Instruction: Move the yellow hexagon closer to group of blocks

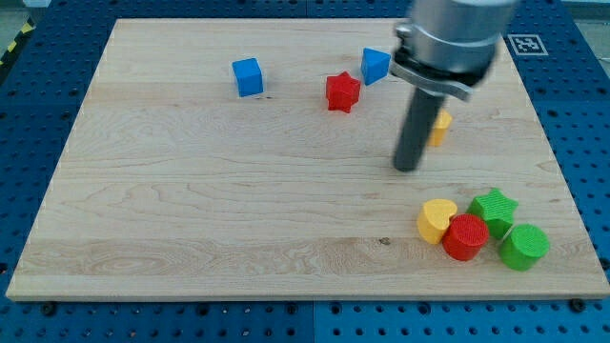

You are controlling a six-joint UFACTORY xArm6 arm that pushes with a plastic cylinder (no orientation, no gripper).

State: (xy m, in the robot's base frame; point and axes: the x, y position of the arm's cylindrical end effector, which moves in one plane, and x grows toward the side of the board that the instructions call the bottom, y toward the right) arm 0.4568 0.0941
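Note:
The yellow hexagon (439,127) lies at the view's right, mostly hidden behind my rod. My tip (407,168) rests on the board just left of and below the hexagon. The group of blocks sits at the view's lower right: a yellow heart (437,219), a red cylinder (465,236), a green star (495,210) and a green cylinder (523,247), all touching or nearly so. The hexagon is well above the group.
A blue cube (248,76) lies at the upper left of centre. A red star (342,91) and a blue triangular block (375,66) lie near the top centre. The wooden board (191,210) ends near the group's right and bottom.

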